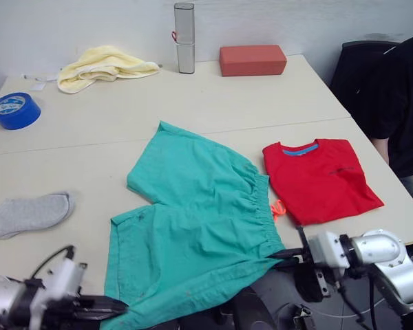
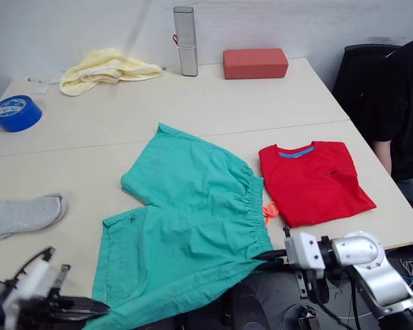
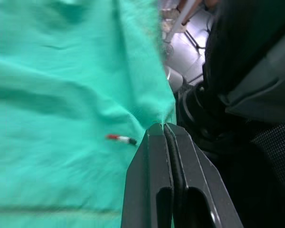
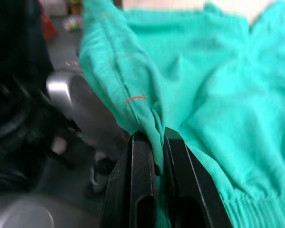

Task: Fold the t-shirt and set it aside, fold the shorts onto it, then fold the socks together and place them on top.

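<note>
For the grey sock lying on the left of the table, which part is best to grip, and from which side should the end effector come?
Probably the sock's open cuff end, which points toward the table's left edge. It lies flat, long axis running left to right, with bare table around it, so a pinch from above at that end, coming in from the left, looks easiest. The left end effector is nearer, but it is shut on the shorts.

Looks like a lab or office test room — plain pale wall behind a wide cream table (image 1: 275,103) made of joined tops. Props along the far edge: blue tape roll (image 1: 14,110) at the far left corner, grey metal case (image 1: 184,38), red-brown block (image 1: 252,60), yellow cloth (image 1: 103,67). Black office chair (image 1: 361,69) and a seated person (image 1: 403,103) at the right edge — staged setup.
</note>
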